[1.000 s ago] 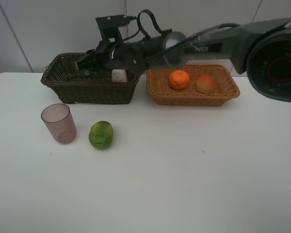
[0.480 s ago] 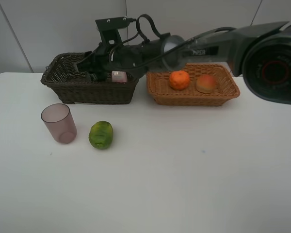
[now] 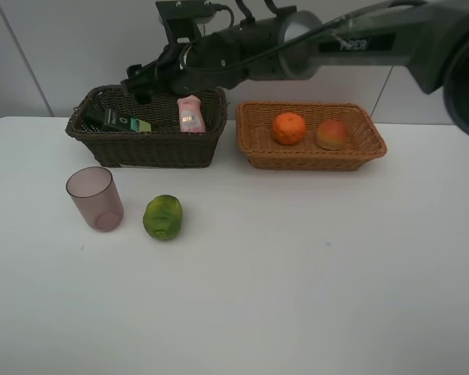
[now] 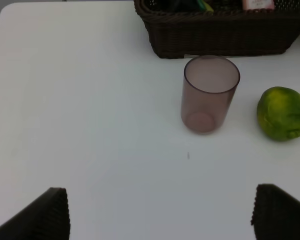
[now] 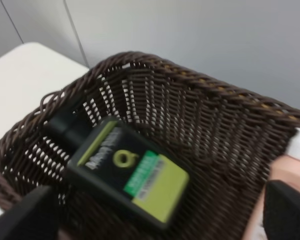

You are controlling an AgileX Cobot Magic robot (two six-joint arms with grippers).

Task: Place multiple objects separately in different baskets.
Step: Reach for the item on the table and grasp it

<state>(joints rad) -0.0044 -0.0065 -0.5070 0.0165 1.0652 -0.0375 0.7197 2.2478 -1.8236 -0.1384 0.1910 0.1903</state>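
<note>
Dark brown wicker is seen directly beneath the right fingers (image 5: 32,215), which are spread wide with nothing held between them. They are held above the dark basket (image 3: 144,144), clear of its rim. Under them, on the basket floor, the dark pump bottle (image 5: 122,172) is laid on its side, with its green-and-yellow label turned upward. To one side of these fingers, at the other end of the same basket, the pink white-capped bottle (image 3: 191,114) is seen; whether it is upright or leaned cannot be told. Farther from them, beyond that end, the light tan basket (image 3: 313,160) is set on the table (image 3: 297,281). The orange (image 3: 288,128) and the peach-like fruit (image 3: 332,134) are lodged in it, side by side and slightly apart.

The left fingers (image 4: 50,215) are likewise spread and empty, and are held over bare table. Ahead of them the mauve cup (image 4: 208,95) is stood upright, mouth up, just in front of the dark basket's near wall. The green fruit (image 4: 283,113) is found beside the cup, near it but not touching. Both are seen on the table, outside either basket.
</note>
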